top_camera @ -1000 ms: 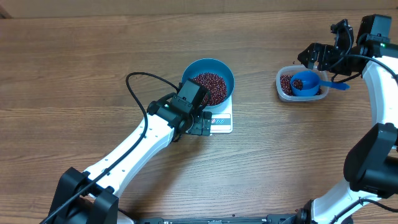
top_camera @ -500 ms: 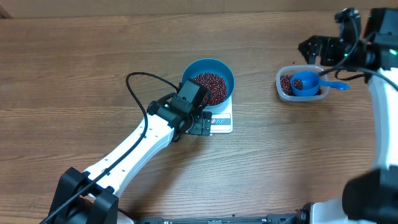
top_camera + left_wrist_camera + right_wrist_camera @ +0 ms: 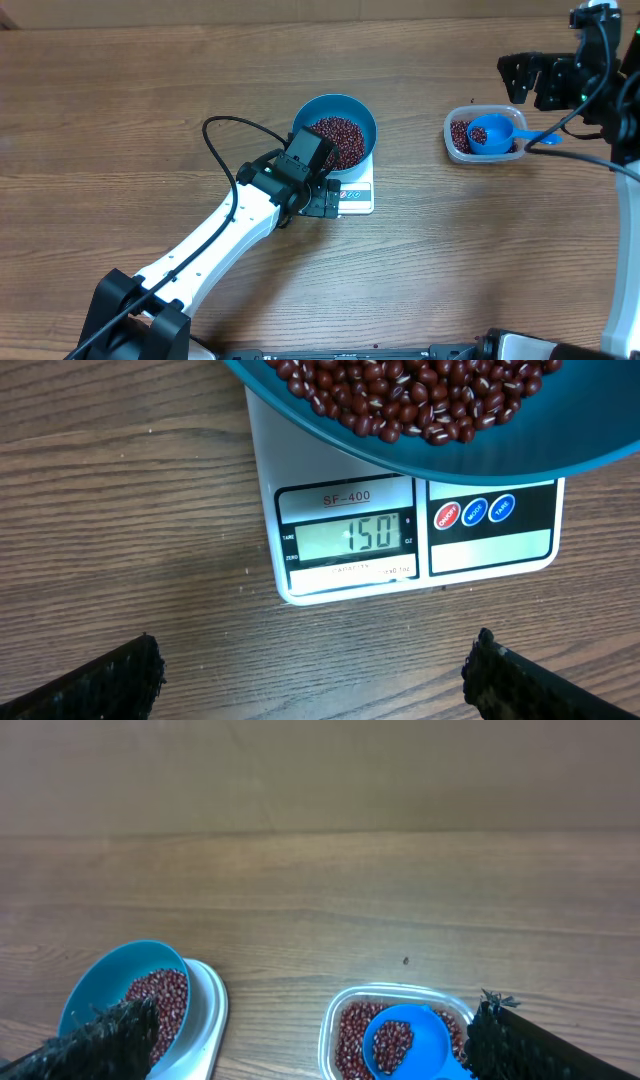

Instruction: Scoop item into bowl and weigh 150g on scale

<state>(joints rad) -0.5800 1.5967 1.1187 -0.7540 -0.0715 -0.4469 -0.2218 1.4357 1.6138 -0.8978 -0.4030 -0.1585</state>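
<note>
Overhead, clock dirs taken from that view.

- Bowl (image 3: pixel 358 105) sits on scale (image 3: pixel 360 198), shifted toward scale's 12 o'clock edge. Rim overhangs the top of the display (image 3: pixel 355 535) w/o hiding it.
- Beans (image 3: pixel 338 140) fill the bowl floor. One seen spilled on counter (image 3: pixel 150 100), by the tub.
- Display reads 150 in left wrist view, so target looks met. Judged: scooping done, step in hand is confirm & back off.
- Left pincer (image 3: pixel 315 670): wide, holding nothing. It hovers at 7 o'clock of the bowl, over the scale's front edge; both fingertips frame the display and don't appear to touch the scale.
- Right pincer (image 3: pixel 312 1010): wide, empty, up at 1 o'clock of the tub (image 3: pixel 449 135), apart from it.
- Tub at 3 o'clock of the bowl, well apart, w/ leftover beans. Scoop (image 3: pixel 492 132) rests inside it w/ a few beans in the cup, handle poking out toward 3 o'clock.

How to do it well (judgement):
- Keep the left pincer off scale & bowl; any nudge shifts the reading.
- Let the number settle before calling it.
- Pull the left arm back toward 7 o'clock, lifting first.
- Right arm: avoid the scoop handle; tipping it would scatter beans.
</note>
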